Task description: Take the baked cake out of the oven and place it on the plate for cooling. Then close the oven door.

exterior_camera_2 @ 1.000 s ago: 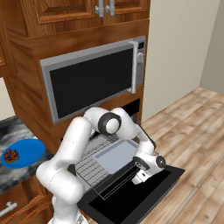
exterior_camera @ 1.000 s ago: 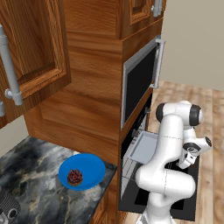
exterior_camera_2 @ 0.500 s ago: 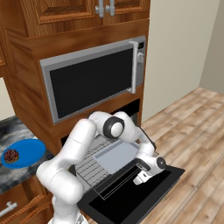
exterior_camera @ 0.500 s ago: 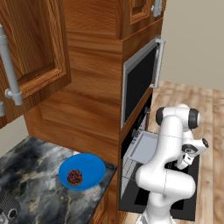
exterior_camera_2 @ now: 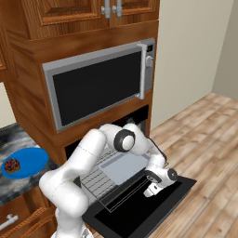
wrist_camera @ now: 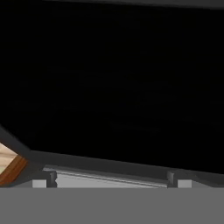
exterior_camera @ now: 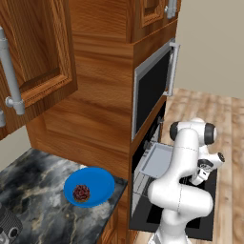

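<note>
Hovering low over the dropped-down oven door (exterior_camera_2: pixel 139 211), the gripper (exterior_camera_2: pixel 152 190) has its fingers spread wide and nothing between them. And look over at the counter: the baked cake (exterior_camera: pixel 81 193) already sits on the blue plate (exterior_camera: pixel 100 183), a touch left of centre, with the plate resting on the dark marble counter (exterior_camera: pixel 33 190) just beside the oven (exterior_camera: pixel 143 176). So by my reading the first half is done, and what's left is shutting that door. It lies flat and fully open, with the grey tray (exterior_camera_2: pixel 124 166) and wire rack (exterior_camera_2: pixel 100 179) pulled out above it, and that's the catch! Lift the door now and it looks likely to meet the rack, so the tidy play is to nudge the rack and tray back inside first. Then get under the door's far edge, hook or push from beneath near the middle of that edge so the door doesn't twist, and follow its arc up and inward. Above it all, the silver-framed microwave (exterior_camera_2: pixel 100 83) stays out of this.
</note>
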